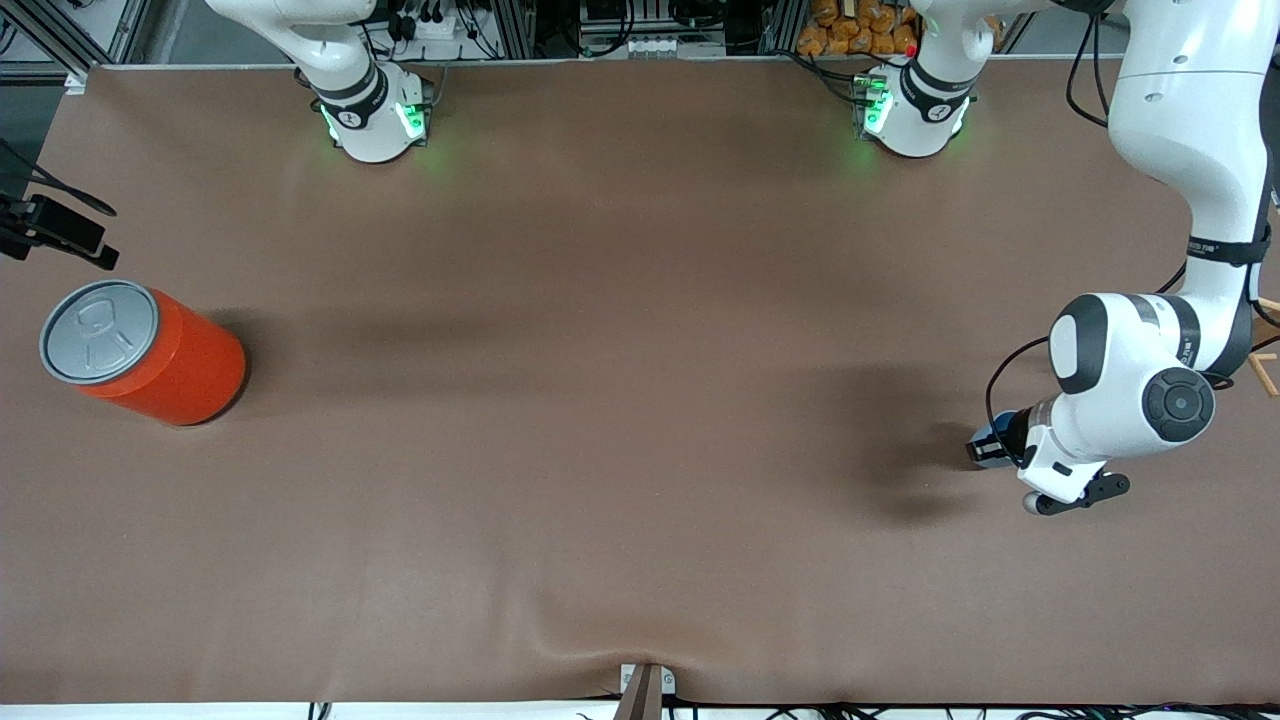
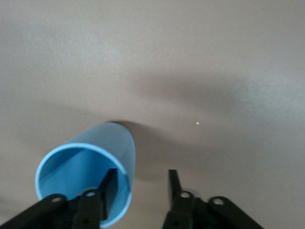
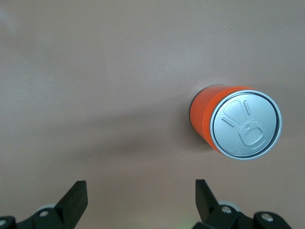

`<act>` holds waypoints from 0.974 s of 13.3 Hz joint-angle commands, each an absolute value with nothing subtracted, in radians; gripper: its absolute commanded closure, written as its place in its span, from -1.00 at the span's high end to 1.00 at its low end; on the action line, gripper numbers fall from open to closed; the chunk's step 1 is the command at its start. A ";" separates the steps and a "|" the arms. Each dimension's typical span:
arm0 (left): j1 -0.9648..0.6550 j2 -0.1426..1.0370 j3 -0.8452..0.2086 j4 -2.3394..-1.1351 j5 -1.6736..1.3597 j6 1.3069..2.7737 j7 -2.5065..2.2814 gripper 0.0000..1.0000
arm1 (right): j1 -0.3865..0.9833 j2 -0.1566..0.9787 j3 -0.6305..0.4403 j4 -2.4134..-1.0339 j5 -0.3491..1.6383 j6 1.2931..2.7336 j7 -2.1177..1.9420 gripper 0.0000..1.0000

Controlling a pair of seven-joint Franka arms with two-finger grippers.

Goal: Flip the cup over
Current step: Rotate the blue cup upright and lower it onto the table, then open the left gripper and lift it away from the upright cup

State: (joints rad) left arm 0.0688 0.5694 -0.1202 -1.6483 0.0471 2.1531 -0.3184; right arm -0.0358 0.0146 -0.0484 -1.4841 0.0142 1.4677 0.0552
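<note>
The light-blue cup (image 2: 97, 162) stands on the brown table with its mouth up, toward the left arm's end; in the front view only a sliver of it (image 1: 990, 447) shows beside the left wrist. My left gripper (image 2: 141, 172) is open and straddles the cup's wall: one finger (image 2: 108, 183) is inside the cup, the other (image 2: 174, 183) is outside with a gap to the wall. My right gripper (image 3: 139, 183) is open and empty, up above the table near the orange can, and waits.
A large orange can (image 1: 150, 350) with a grey pull-tab lid stands at the right arm's end of the table; it also shows in the right wrist view (image 3: 233, 125). The right hand's black parts (image 1: 75, 237) show at that edge.
</note>
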 commanded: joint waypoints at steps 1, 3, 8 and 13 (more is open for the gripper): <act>0.075 0.465 -0.129 -1.669 0.043 2.134 -0.315 1.00 | -0.049 0.048 -0.034 -1.448 0.009 1.456 0.066 1.00; 0.074 0.379 -0.155 -1.663 0.044 2.093 -0.302 1.00 | -0.044 0.052 -0.034 -1.448 0.009 1.459 0.067 1.00; 0.074 0.097 -0.204 -1.736 0.043 1.908 -0.298 1.00 | -0.054 0.060 -0.034 -1.448 0.005 1.462 0.067 1.00; 0.074 -0.121 -0.222 -1.896 0.032 1.896 -0.295 1.00 | -0.049 0.061 -0.032 -1.448 0.006 1.502 0.069 1.00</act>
